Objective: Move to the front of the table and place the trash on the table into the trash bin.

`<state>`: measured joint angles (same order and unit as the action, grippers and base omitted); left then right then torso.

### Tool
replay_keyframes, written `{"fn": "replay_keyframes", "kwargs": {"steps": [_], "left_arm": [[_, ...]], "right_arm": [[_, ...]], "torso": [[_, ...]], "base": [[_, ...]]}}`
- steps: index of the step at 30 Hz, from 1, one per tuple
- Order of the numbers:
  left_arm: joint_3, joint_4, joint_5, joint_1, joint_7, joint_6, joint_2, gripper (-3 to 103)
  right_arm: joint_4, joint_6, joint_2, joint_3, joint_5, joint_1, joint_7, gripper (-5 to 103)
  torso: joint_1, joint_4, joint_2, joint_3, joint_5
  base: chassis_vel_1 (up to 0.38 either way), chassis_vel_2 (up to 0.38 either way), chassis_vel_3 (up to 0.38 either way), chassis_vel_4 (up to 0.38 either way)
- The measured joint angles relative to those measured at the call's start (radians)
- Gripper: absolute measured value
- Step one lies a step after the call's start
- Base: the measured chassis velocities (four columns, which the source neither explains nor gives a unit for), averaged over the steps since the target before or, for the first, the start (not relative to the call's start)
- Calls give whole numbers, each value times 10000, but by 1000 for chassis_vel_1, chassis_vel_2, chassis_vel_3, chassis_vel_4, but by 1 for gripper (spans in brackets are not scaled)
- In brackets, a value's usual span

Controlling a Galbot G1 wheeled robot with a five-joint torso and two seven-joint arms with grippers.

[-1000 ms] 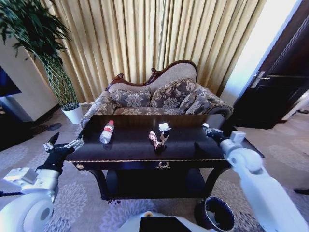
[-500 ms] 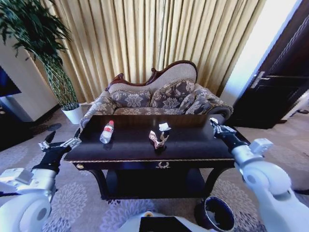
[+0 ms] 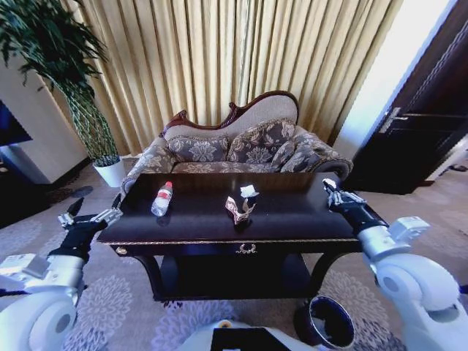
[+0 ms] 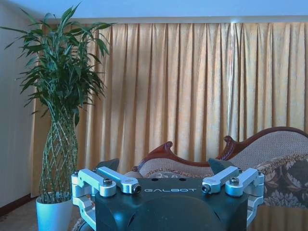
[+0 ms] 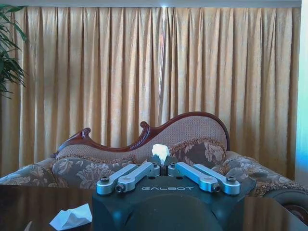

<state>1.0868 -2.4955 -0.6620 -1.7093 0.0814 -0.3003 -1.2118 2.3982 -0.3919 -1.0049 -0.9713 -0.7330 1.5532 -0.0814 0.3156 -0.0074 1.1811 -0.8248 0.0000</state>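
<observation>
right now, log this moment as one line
left pincer: open, off table left end | right pincer: shut on white scrap, above right end | bottle, wrapper: on table

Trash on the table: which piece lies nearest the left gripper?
The bottle, clear with a red cap and label, lying toward the table's left end. The left gripper hangs just off that end; the wrapper and white scrap sit mid-table.

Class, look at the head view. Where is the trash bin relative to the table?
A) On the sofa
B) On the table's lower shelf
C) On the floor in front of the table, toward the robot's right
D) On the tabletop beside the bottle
C: the trash bin stands on the carpet below the front edge of the table, on the robot's right.
</observation>
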Motion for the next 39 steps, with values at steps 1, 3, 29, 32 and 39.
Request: {"fn": "replay_keyframes", "kwargs": {"steps": [1, 3, 29, 32, 39], "left_arm": [[-3, -7, 0, -1, -2, 1, -5, 100], [-14, -12, 0, -1, -5, 2, -14, 100], [-35, -12, 27, -29, -83, 47, -51, 100], [-31, -13, 28, -29, -85, 57, -51, 100], [-27, -18, 37, -51, -93, 93, -102, 100]], "right_arm": [[0, -1, 3, 6, -1, -13, -1, 3], [-9, -3, 7, 15, -4, -21, -3, 3], [-255, -17, 15, 140, -1, -265, -60, 3], [-271, -13, 10, 141, 9, -266, -62, 3], [-465, 167, -164, 384, 142, -239, -30, 3]], "torso": [[0, 0, 1, 0, 1], [0, 0, 0, 0, 0], [-1, 0, 0, 0, 1], [-2, -1, 1, 1, 0], [-7, -1, 5, 5, 1]], "base": [[117, -100, -115, 104], [116, -116, -127, 135], [138, -139, -132, 139], [203, -197, -212, 186], [148, -154, -151, 149]]}}
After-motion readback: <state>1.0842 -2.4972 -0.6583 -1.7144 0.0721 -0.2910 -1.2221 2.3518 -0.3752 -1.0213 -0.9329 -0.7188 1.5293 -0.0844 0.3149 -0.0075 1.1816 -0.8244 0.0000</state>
